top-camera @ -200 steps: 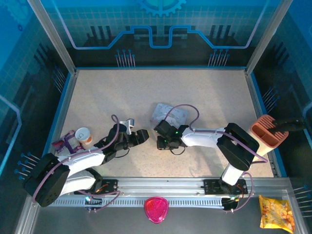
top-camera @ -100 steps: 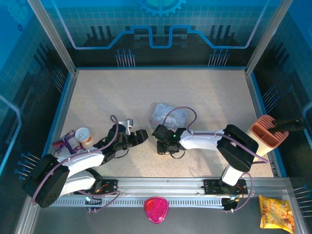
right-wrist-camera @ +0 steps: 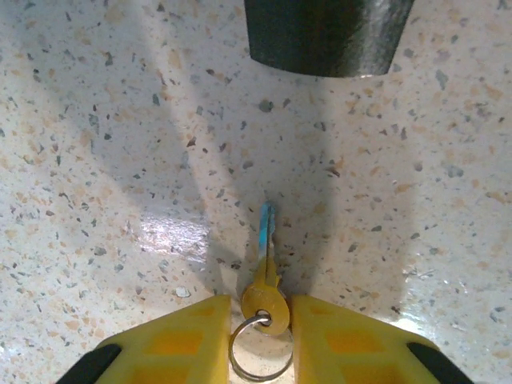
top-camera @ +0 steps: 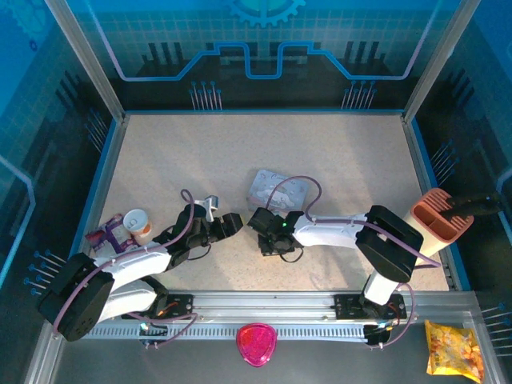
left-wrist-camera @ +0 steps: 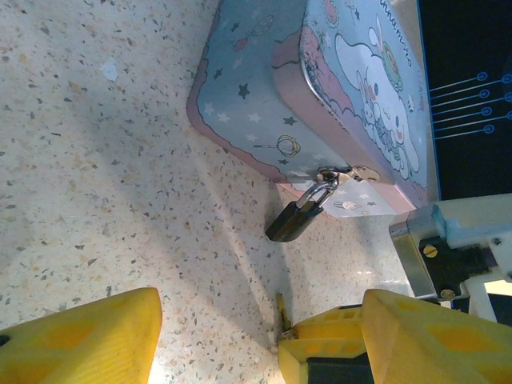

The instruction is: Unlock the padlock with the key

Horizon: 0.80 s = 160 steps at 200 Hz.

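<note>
Speckled beige desk (top-camera: 240, 152) surface, enclosed by blue panelled walls, carries all items.

1. Tin. The pale blue rectangular cartoon-printed tin (top-camera: 276, 186) lies near the centre of the desk.

2. Padlock. The small chunky dark-grey metal padlock (left-wrist-camera: 293, 222) hangs from the hasp on the tin's side wall. Its shackle is closed through the hasp. Its body sits tilted, just beside the base of the tin.

3. Right gripper. The yellow fingers of the right gripper (right-wrist-camera: 262, 302) are closing on the head of the small thin metal key (right-wrist-camera: 266, 264). The blade projects forward past the fingertips, low over the desk. A wire ring passes through the key head and lies between the fingers. In the left wrist view, the key tip is near the padlock body but apart from it.

4. Left gripper. The yellow fingers of the left gripper (left-wrist-camera: 260, 332) stand wide apart and grip nothing. The padlock and tin lie ahead of them.

5. Layout. In the top view, the two grippers face each other, tips near, on the near side of the tin. A white cup (top-camera: 136, 222) stands beside the left arm, well apart from the tin.
</note>
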Available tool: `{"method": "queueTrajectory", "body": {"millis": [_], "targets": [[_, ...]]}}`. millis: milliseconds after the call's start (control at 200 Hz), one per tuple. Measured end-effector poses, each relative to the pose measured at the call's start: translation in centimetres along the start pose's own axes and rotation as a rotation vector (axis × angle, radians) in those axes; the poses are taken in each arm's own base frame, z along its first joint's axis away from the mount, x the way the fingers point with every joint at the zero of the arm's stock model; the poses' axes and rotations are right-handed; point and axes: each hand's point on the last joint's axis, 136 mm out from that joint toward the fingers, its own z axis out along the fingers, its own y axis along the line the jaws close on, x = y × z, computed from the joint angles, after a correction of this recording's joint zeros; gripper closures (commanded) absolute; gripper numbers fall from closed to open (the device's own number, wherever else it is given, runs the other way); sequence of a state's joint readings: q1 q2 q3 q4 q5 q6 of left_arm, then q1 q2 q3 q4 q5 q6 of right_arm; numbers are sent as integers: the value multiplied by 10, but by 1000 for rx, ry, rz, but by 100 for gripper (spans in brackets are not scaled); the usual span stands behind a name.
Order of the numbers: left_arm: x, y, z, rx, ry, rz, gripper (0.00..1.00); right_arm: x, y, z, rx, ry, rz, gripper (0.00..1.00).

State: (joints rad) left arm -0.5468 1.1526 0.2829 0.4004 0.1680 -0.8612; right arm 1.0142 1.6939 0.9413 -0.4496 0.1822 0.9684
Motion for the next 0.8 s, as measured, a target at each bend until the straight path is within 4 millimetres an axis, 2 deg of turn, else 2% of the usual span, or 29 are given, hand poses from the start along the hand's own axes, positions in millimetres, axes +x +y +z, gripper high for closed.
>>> {"method": "queueTrajectory", "body": {"millis": [520,801], "targets": [[1,2,0,-4,1,-2,32,-9,5,1,-1,-30,-18,100],[1,2,0,-4,1,-2,32,-12,7,-11,-32,-56,-18,100]]}}
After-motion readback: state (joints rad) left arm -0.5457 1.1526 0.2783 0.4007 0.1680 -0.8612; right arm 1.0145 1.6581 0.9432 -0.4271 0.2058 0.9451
